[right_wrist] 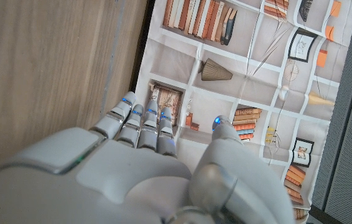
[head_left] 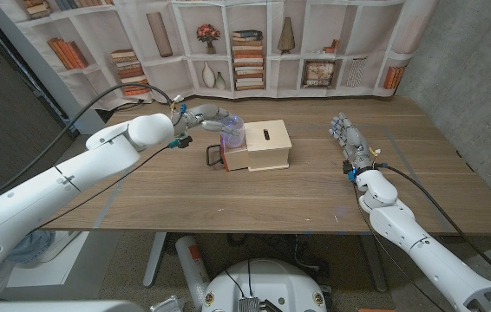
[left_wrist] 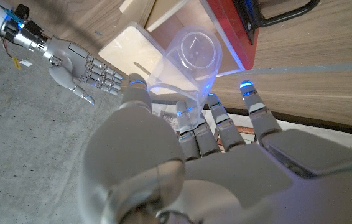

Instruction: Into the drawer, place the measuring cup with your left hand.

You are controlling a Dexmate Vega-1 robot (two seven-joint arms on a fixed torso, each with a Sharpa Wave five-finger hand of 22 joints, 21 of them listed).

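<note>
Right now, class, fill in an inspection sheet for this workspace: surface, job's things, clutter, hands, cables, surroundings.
Surface: wooden table, bare wood around the box.
Job's things: clear measuring cup over the open drawer of a small wooden box.
Clutter: nothing seen.
Hands: left hand holds the cup; right hand holds nothing, apart from the box.
Cables: black cable running to the left arm; another along the right forearm.
Surroundings: printed bookshelf backdrop behind the table.

Lighting was even and soft, shadows faint on the table (head_left: 315, 186). Head view bent at the edges. Blue LED glow tinted the clear cup (left_wrist: 191, 59) above the fingers (left_wrist: 216, 121); near palm blurred.
</note>
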